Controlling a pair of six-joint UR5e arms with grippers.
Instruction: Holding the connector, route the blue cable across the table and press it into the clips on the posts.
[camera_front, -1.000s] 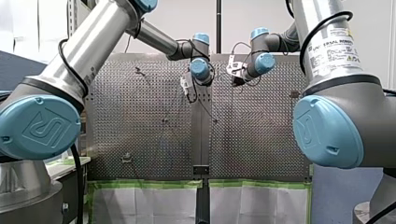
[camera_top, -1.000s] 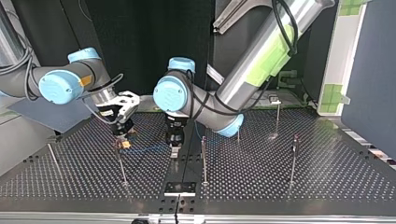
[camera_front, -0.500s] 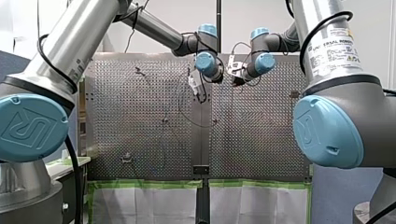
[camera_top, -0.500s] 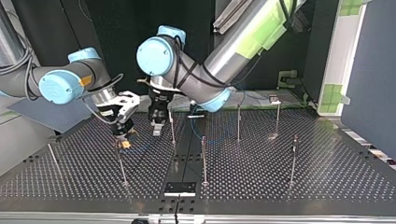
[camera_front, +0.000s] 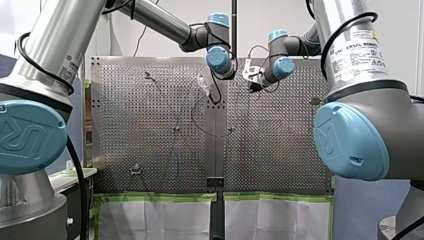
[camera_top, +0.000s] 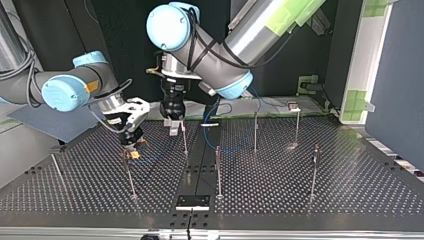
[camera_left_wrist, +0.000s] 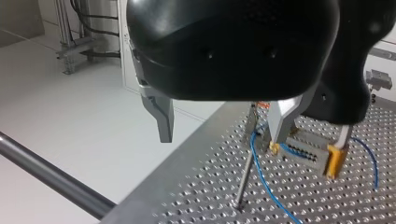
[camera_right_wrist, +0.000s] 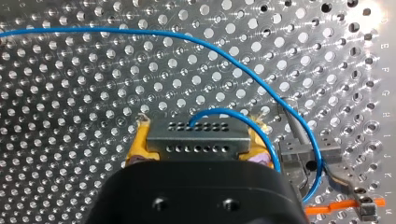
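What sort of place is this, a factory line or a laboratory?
Most likely a robotics laboratory test bench. My left arm and my right arm reach over a perforated table fitted with thin posts, and a blue cable loops over it. No production line shows.

We see a perforated metal counter (camera_top: 280, 195) built of two panels, with a plain dark strip (camera_top: 201, 160) running between them. Thin metal posts stand upright on it, well apart. In the top view the left post (camera_top: 129, 175) rises near the front, the middle post (camera_top: 218, 170) stands just beside the strip, and the right post (camera_top: 314, 170) stands far over. A blue cable (camera_right_wrist: 116, 31) trails in loose curves over the holes. A black plate (camera_top: 192, 202) sits on the strip at the counter's near edge.
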